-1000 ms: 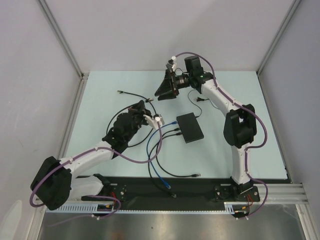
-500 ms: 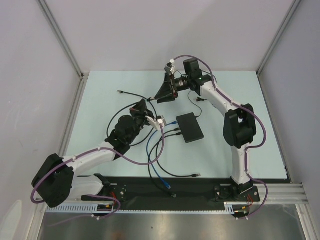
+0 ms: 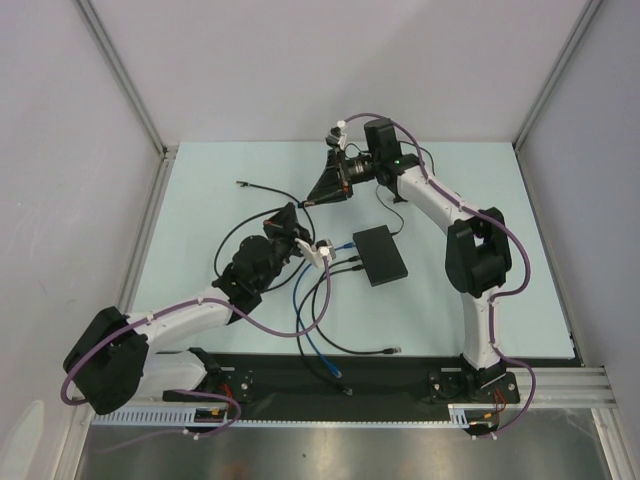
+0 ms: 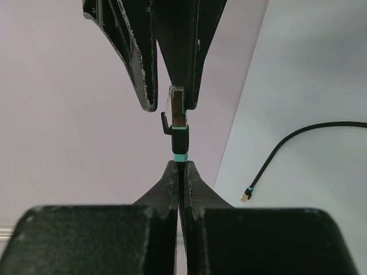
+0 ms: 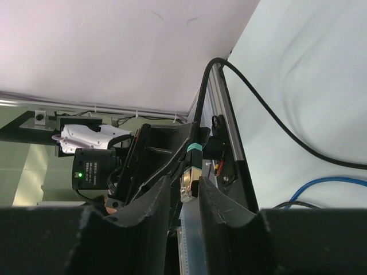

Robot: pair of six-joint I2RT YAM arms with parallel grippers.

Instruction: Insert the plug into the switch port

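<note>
1. The plug, a clear network-style connector with a teal band on its black boot, is up in the air between the two grippers. It is not at the switch.
2. The switch lies flat on the table, well apart from the plug. In the overhead view it sits nearer the arm bases and to the right. Its left edge already carries a blue cable and some black leads.
3. The left gripper is clenched on the cable just behind the boot, so the plug stands up out of its tips.
4. The right gripper straddles the connector body from the far side. One finger lies against the plug and a thin gap shows at the other, so I judge it has no firm grasp yet.
5. The step in hand looks like a handover or regrip from the left arm to the right.
6. Next, the right jaws need to seat squarely on the plug. The left can then let go and the connector can be turned to face a free port.
7. A second, loose cable end lies on the table and is not in play.
</note>
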